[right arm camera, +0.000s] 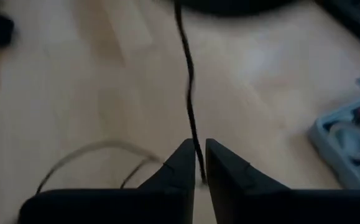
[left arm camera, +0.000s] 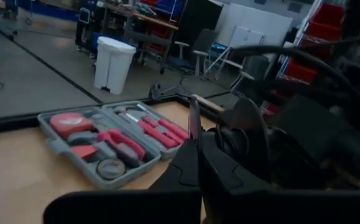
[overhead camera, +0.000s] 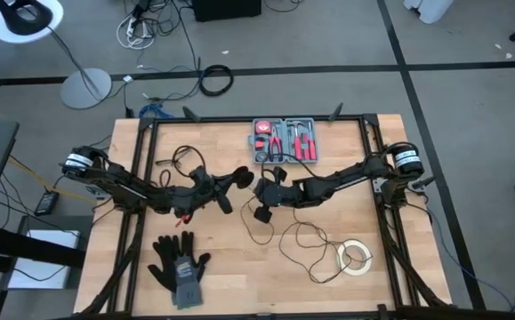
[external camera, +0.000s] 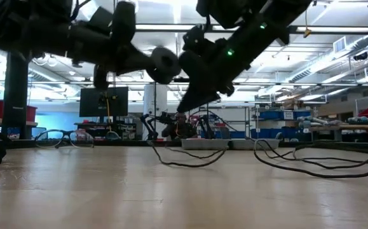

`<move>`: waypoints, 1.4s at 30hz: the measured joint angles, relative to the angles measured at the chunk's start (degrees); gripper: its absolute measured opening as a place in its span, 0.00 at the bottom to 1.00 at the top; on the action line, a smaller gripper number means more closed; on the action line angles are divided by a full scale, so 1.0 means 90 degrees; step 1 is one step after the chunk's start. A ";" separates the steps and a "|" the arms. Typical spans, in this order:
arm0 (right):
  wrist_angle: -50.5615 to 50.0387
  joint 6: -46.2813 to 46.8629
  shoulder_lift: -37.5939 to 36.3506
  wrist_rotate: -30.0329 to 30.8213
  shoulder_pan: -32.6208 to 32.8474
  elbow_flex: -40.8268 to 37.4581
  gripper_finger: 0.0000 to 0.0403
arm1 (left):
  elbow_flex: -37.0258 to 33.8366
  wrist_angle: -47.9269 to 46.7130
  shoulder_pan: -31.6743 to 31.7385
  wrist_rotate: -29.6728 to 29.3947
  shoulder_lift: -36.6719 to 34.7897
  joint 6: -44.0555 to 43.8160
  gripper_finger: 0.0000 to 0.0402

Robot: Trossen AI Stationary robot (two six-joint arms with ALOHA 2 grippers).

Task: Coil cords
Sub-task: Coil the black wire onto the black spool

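The cord is a thin black wire. It loops loosely over the table [overhead camera: 315,253] between the tape roll and the table's middle, and part of it lies on the wood [external camera: 190,159]. My left gripper [overhead camera: 232,181] reaches level from the left and is shut on the cord, with a round black disc [external camera: 164,63] at its tip, above the table. My right gripper [right arm camera: 198,163] comes slanting down from the right, just beside the left one. Its fingers stand a little apart with the cord [right arm camera: 189,81] running between them. I cannot tell whether they touch it. My left gripper pinches the thin cord [left arm camera: 194,134] between its two shut fingertips, coming level from the table's left side. The disc is at the fingertips, clear of the table. How the disc sits against the fingers is hidden by the gripper itself.
A grey tool case [overhead camera: 285,140] with red-handled tools lies at the far middle. Black gloves [overhead camera: 179,262] lie near the front left, and a white tape roll [overhead camera: 355,258] at the front right. A pair of glasses [overhead camera: 181,160] lies far left.
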 joint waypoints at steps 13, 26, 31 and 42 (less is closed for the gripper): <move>0.1508 0.1232 -0.1869 -0.0548 0.0459 -0.3011 0.10 | -0.0753 0.0849 0.0001 -0.0019 0.0007 -0.0295 0.00; 0.3142 -0.0690 -0.2151 -0.0846 -0.0163 -0.3393 0.10 | -0.0753 0.0876 0.0006 -0.0002 0.0007 -0.0278 0.00; 0.3097 -0.1377 -0.1456 -0.1210 -0.0496 -0.2848 0.17 | -0.0753 0.0847 0.0006 -0.0005 0.0007 -0.0252 0.00; 0.1938 -0.1822 -0.0709 -0.1287 -0.0757 -0.1815 0.32 | -0.0754 0.0778 0.0006 -0.0006 0.0007 -0.0103 0.00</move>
